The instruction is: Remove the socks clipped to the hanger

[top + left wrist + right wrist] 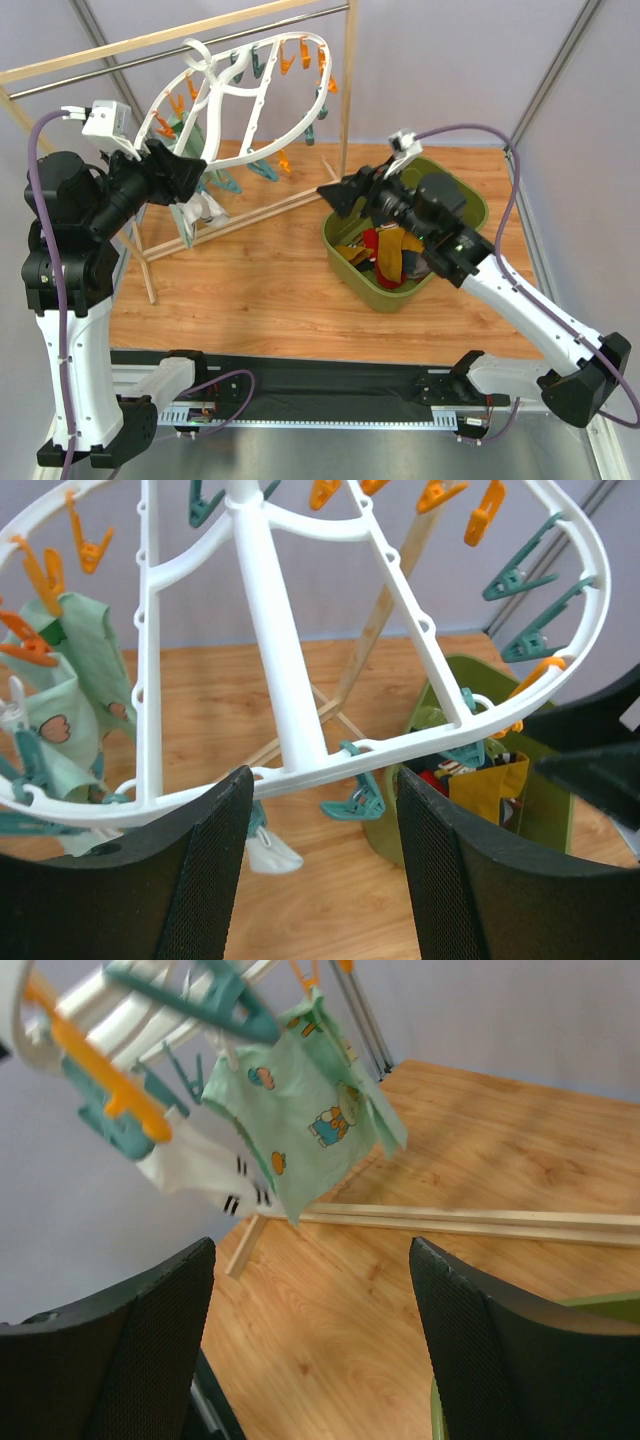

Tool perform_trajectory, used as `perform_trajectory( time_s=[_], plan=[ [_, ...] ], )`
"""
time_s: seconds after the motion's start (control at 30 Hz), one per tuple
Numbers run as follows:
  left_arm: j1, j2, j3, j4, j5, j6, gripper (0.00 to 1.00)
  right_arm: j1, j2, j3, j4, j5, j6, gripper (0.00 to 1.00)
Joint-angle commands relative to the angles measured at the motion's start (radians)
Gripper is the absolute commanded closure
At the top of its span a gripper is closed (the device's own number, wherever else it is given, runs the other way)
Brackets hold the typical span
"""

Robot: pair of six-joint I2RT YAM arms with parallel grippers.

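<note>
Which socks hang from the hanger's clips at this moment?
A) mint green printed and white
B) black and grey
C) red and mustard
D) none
A: the right wrist view shows a mint green printed sock and a white sock clipped under the hanger, while the red and mustard socks lie in the green bin.

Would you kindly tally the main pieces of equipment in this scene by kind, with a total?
grippers: 2, the left gripper and the right gripper
white hanger: 1
green bin: 1
wooden and metal rail frame: 1
Total: 5
</note>
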Motion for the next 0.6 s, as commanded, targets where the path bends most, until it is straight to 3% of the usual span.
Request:
perform_trajectory(
  time_s=[0.0,0.1,0.2,0.33,0.57],
  plan=[
    [0.004,0.007,0.036,-0.059,-0.056,0.03,0.34,0.157,0.0,-0.12,0.246,0.124,-0.362,0.21],
    [0.004,-0.025,0.0,-0.075,-0.111,0.036,0.34,0.262,0.064,-0.147,0.335,0.129,-0.514,0.2],
    [0.004,-0.058,-0.042,-0.092,-0.145,0.047,0.34,0.308,0.156,-0.164,0.479,0.063,-0.565,0.22],
    [0.004,-0.059,-0.059,-0.135,-0.178,0.059,0.34,0.37,0.303,-0.102,0.642,0.07,-0.622,0.24],
    [0.004,-0.078,-0.117,-0.106,-0.125,0.018,0.36,0.445,0.639,0.071,0.892,0.129,-0.746,0.16]
  ],
)
